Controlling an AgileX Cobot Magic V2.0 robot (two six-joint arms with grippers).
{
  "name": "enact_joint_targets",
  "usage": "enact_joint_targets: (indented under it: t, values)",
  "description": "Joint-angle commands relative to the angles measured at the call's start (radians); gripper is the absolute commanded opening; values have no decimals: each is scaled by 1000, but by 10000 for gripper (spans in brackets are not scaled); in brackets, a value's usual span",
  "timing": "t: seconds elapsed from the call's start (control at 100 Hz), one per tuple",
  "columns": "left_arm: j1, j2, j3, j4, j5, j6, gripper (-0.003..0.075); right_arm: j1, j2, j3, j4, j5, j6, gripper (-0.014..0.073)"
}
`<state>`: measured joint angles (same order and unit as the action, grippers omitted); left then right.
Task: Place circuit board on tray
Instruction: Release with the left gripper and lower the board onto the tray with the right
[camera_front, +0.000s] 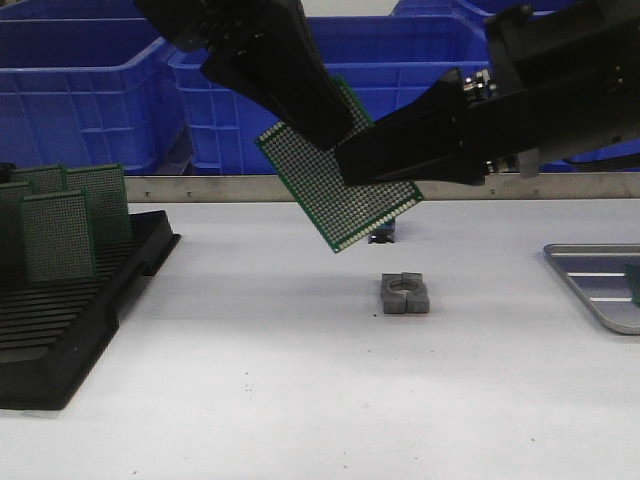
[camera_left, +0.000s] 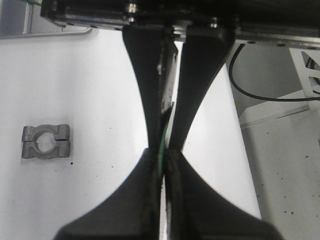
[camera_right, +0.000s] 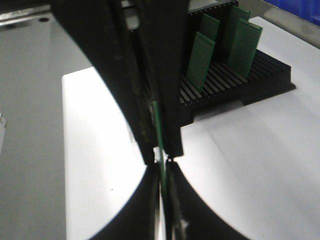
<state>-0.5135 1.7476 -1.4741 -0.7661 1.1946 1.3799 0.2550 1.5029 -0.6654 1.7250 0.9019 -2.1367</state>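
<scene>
A green perforated circuit board (camera_front: 335, 178) hangs tilted in mid-air above the middle of the table. My left gripper (camera_front: 318, 122) comes from the upper left and is shut on the board's top edge. My right gripper (camera_front: 362, 160) comes from the right and is closing on its right side. In the left wrist view the board's thin green edge (camera_left: 162, 145) sits between the shut fingers of my left gripper (camera_left: 164, 152). The right wrist view shows the same edge (camera_right: 159, 130) in my right gripper (camera_right: 163, 167). The silver ridged tray (camera_front: 590, 275) lies at the table's right edge, with something green at its cut-off side.
A black slotted rack (camera_front: 70, 310) with several upright green boards (camera_front: 60, 230) stands at the left, also in the right wrist view (camera_right: 235, 85). A grey metal clamp block (camera_front: 405, 294) lies mid-table under the board. Blue bins (camera_front: 90, 90) line the back.
</scene>
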Motion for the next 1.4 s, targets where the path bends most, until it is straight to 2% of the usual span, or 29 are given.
enact_joint_targets:
  t: [0.0, 0.14, 0.26, 0.38, 0.45, 0.52, 0.8, 1.01, 1.16, 1.26, 1.39]
  values:
    - [-9, -46, -31, -68, 73, -8, -20, -3, -28, -29, 76, 32, -1, -67]
    - [-9, -46, -31, -70, 71, -8, 17, -3, -28, -29, 76, 32, -1, -69]
    - [-9, -46, -31, -70, 46, -15, 166, -3, -28, -29, 76, 32, -1, -69]
    - [-9, -46, -31, -71, 43, -18, 349, -3, -28, -29, 76, 31, -1, -69]
    - [-5, -46, -31, -71, 26, -18, 428, -3, -28, -29, 76, 20, -1, -69]
    - [11, -46, -33, -64, 11, -18, 472, -3, -28, -28, 76, -7, 14, -69]
    - [125, -46, -62, -40, -16, -24, 473, -57, -28, -25, 76, -211, 187, -69]
    - [158, -46, -62, -38, -16, -49, 473, -135, -28, -25, 130, -543, 344, -69]
    - [158, -46, -62, -38, -16, -49, 473, -183, -26, -25, 170, -762, 361, -69]
    - [158, -46, -62, -38, -16, -49, 473, -211, -6, -25, 170, -821, 361, -68]
    - [158, -46, -62, -38, -16, -49, 473, -244, 30, -25, 170, -803, 361, -68]
